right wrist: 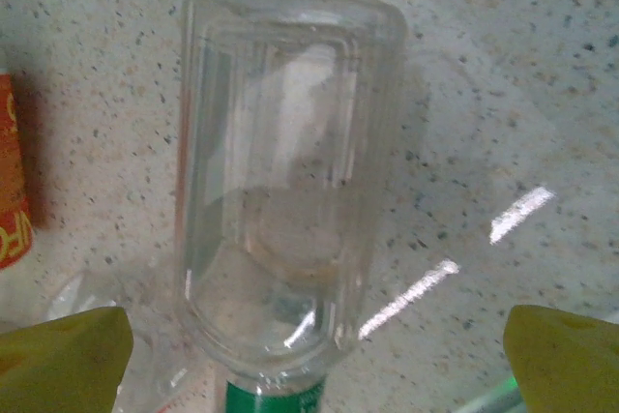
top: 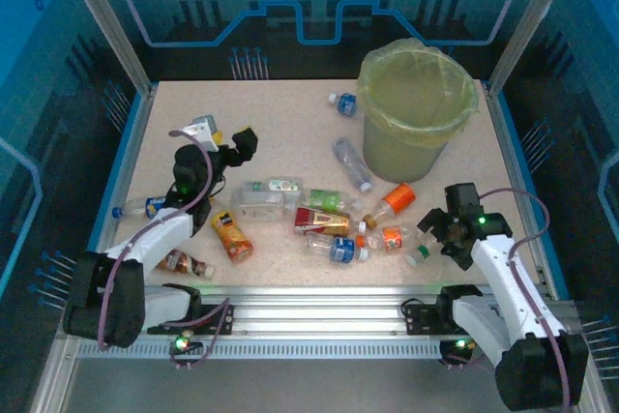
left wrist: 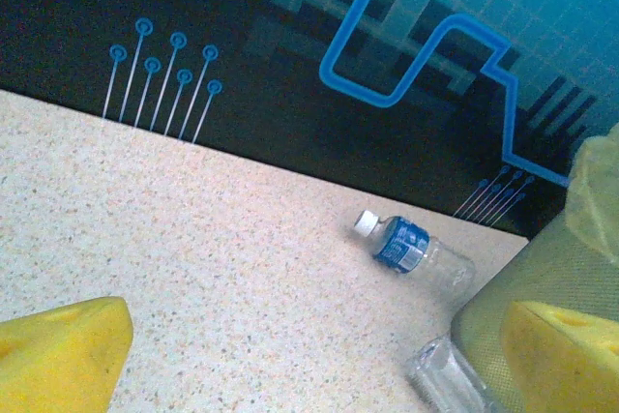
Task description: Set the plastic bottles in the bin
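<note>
Hovering my right gripper (right wrist: 314,360), yellow pads (right wrist: 63,360) spread wide, over a clear plastic bottle (right wrist: 280,171) lying on the speckled table (right wrist: 503,65), I should lower squarely, pinch its middle, then carry it to the round yellow-green-lined bin (top: 406,147) beyond.

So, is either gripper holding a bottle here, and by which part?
Nothing is held. The left gripper is open above the table with nothing between its fingers; the right gripper is open over a clear bottle, not closed on it.
</note>
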`<action>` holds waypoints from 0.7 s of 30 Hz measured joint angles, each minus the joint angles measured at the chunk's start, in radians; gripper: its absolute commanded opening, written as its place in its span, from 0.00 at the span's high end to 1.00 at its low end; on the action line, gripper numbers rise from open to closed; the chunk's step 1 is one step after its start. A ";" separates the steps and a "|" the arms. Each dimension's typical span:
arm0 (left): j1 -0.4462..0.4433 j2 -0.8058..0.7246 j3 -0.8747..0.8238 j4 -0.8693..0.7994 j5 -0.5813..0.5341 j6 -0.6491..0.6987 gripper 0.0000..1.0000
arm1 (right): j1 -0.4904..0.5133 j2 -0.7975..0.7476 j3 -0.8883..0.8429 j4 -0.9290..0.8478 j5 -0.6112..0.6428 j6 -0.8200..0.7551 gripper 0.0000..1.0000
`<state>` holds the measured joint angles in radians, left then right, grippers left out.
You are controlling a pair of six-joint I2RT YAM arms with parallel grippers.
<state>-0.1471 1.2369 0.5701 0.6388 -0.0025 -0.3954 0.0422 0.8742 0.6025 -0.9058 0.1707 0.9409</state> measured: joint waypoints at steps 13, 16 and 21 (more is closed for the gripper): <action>0.000 0.075 0.063 -0.006 0.026 -0.006 0.01 | -0.035 0.119 -0.024 0.175 -0.023 0.000 0.14; 0.000 0.079 0.063 -0.006 0.026 -0.005 0.01 | -0.050 0.145 -0.039 0.200 -0.023 -0.002 0.18; 0.000 0.081 0.063 -0.006 0.026 0.002 0.01 | -0.058 0.211 -0.047 0.237 -0.023 -0.006 0.23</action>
<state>-0.1471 1.3178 0.6331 0.6331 0.0235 -0.3935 -0.0154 1.0851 0.5556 -0.6685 0.1482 0.9344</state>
